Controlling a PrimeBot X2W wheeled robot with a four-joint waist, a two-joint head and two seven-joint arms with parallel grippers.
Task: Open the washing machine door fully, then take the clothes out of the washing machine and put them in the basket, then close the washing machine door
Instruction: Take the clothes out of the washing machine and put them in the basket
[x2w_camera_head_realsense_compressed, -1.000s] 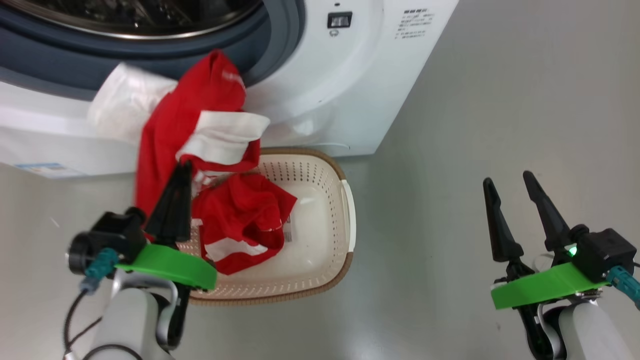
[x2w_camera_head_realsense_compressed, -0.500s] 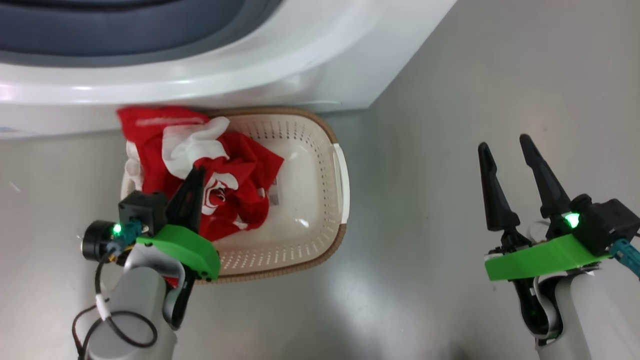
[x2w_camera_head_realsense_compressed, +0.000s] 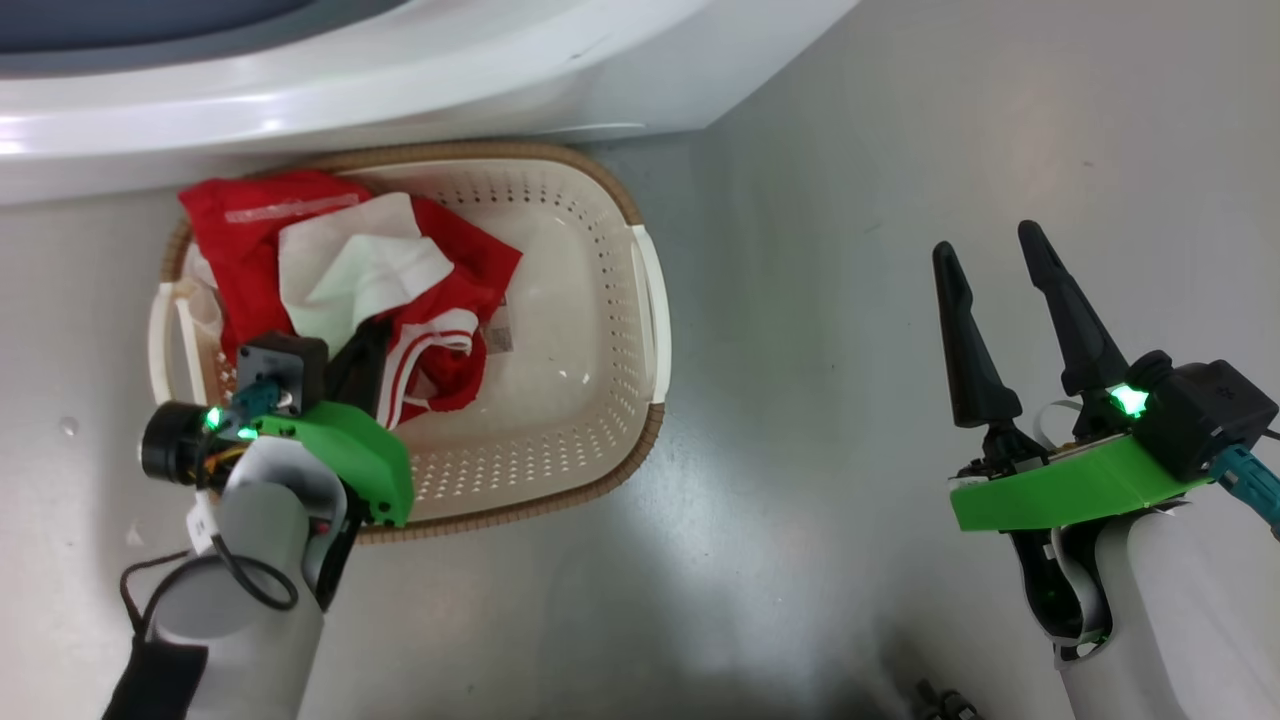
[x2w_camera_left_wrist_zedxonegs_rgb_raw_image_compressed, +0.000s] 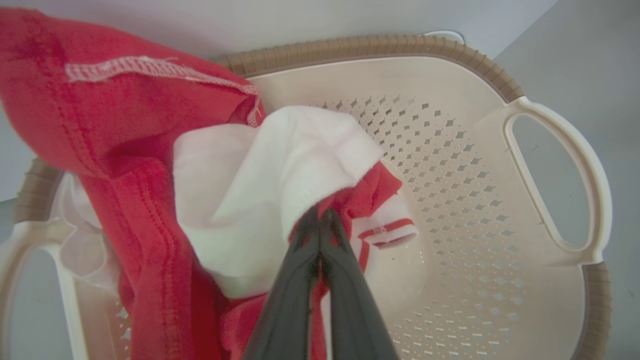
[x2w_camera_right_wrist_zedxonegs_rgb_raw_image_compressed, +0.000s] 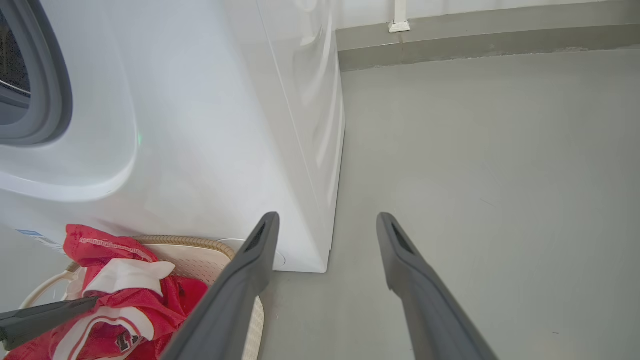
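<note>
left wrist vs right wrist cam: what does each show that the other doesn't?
Left wrist: left gripper fingertips pinched shut on the clothes' white panel; the basket's smooth bottom. Right wrist: open right gripper, the washing machine's grey gasket, wall skirting. Both: clothes in the basket, its brown rim, the left gripper's fingers.

Pale forearms (x2w_camera_head_realsense_compressed: 1150, 620) carry green wrist plates (x2w_camera_head_realsense_compressed: 1060, 495), teal plugs (x2w_camera_head_realsense_compressed: 1250, 480) and tapered black gripper fingers (x2w_camera_head_realsense_compressed: 1070, 320)
</note>
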